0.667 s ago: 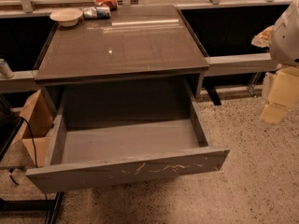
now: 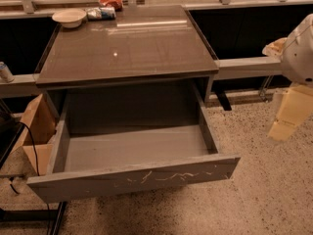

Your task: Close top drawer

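Note:
The top drawer (image 2: pixel 134 177) is pulled far out of the grey cabinet (image 2: pixel 127 48). It is a wide, deep grey box, empty inside, and its flat handle-less front has pale scratch marks near the middle. My gripper (image 2: pixel 289 115) hangs at the right edge of the view, pale yellowish under the white arm housing (image 2: pixel 301 50). It is to the right of the drawer's right side wall, apart from it and not touching it.
On the cabinet's far end stand a white bowl (image 2: pixel 68 17) and snack packets (image 2: pixel 105 8). A cardboard box (image 2: pixel 36 126) sits left of the drawer, with a black cable beside it. Speckled floor lies in front and to the right.
The gripper has dropped slightly at the right edge. The drawer stays open as before.

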### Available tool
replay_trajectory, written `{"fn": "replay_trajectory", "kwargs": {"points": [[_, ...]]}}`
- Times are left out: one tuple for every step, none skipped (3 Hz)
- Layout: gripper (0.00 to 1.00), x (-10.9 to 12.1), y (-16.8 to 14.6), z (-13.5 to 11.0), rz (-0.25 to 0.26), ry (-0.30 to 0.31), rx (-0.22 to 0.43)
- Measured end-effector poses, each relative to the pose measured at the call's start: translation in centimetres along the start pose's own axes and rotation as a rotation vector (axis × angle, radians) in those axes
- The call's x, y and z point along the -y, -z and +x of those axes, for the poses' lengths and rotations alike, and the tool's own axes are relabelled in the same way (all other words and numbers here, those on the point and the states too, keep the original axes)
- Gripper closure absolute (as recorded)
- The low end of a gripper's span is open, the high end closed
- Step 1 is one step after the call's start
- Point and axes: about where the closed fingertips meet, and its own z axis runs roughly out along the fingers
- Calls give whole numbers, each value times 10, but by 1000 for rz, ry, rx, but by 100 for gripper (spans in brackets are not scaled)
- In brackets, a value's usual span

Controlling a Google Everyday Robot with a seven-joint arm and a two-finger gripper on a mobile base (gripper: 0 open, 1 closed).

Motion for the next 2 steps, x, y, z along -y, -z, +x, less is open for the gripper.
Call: {"fn": "replay_trajectory", "kwargs": {"points": [[26, -10, -27, 2, -4, 16, 43], [50, -23, -52, 5, -9, 10, 111]]}}
